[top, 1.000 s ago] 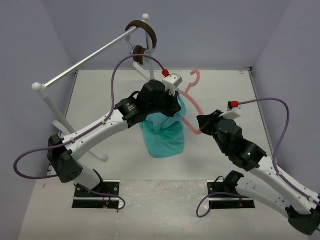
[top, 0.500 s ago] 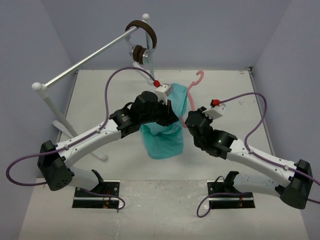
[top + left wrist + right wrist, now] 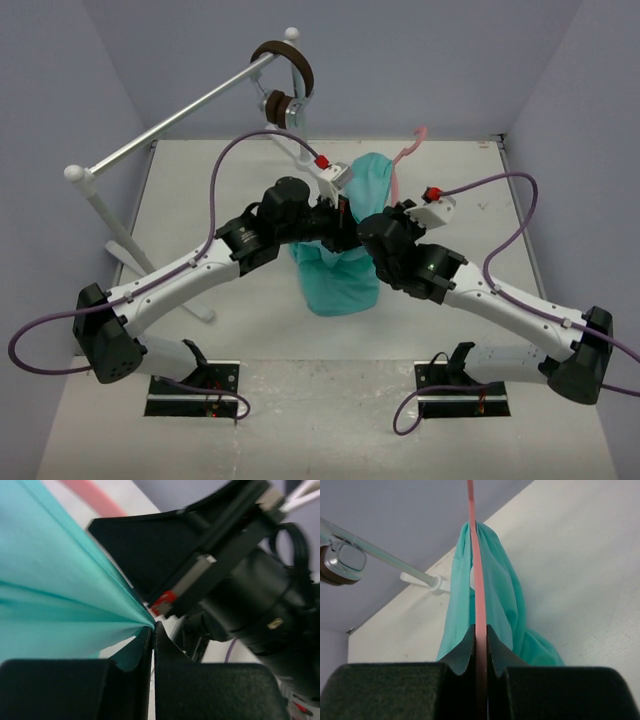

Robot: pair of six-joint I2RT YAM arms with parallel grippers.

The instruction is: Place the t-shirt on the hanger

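Top view, t-shirt: the teal t-shirt (image 3: 340, 275) is hanging as a soft, crumpled bundle over the pale table (image 3: 200, 200), between the two wrists.
Top view, hanger: only the curved hook and a short strip of the thin pink plastic hanger (image 3: 413, 140) are showing beyond the cloth.
Top view, grippers: the left gripper (image 3: 343, 215) and right gripper (image 3: 372, 232) are meeting at the cloth, and their jaws are hidden from here.
Top view, background: a smooth silver rail (image 3: 170, 125) is running diagonally at far left, with brown headphones (image 3: 290, 65) hooked near its far end.
Left wrist, left gripper: the black fingers of the left gripper (image 3: 153, 630) are pinching together on a gathered point of the t-shirt (image 3: 50, 580), with smooth pleats fanning leftward.
Left wrist, surroundings: the hanger (image 3: 92, 497) is showing as a blurred pink stripe. The black right arm (image 3: 240, 580) is sitting just beyond.
Right wrist, right gripper: the right gripper (image 3: 481, 637) is clamping the hanger's (image 3: 476, 570) slim pink bar, which is running straight up from the jaws.
Right wrist, t-shirt: matte teal folds of the t-shirt (image 3: 502, 595) are draping on both sides of that bar.
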